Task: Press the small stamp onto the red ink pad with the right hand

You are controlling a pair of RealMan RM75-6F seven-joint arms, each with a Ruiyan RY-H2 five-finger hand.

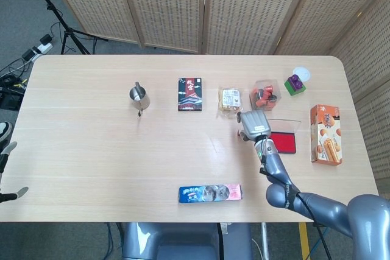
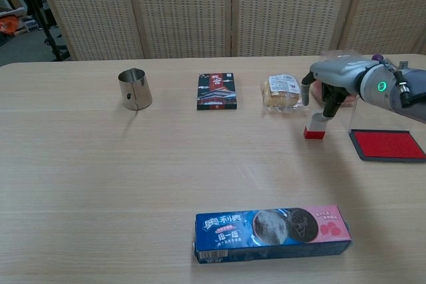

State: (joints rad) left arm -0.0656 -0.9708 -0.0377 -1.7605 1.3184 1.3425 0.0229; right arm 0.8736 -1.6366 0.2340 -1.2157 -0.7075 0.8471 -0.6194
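robot hand (image 2: 331, 83) over small stamp (image 2: 315, 126), hidden overhead

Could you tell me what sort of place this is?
Probably a robot test room: a wooden table with woven folding screens behind, and a tripod with cables on grey carpet.

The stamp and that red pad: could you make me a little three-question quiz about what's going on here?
1. True or false: the small stamp already sits on the red ink pad.
2. Which hand is on the stamp? A) left B) right
3. Fill in: the stamp stands on the table between the wrapped snack and the ____.

Key
1. False; it stands upright on the table, apart from the pad.
2. B; the right hand has its fingers at the stamp's top.
3. Red ink pad.
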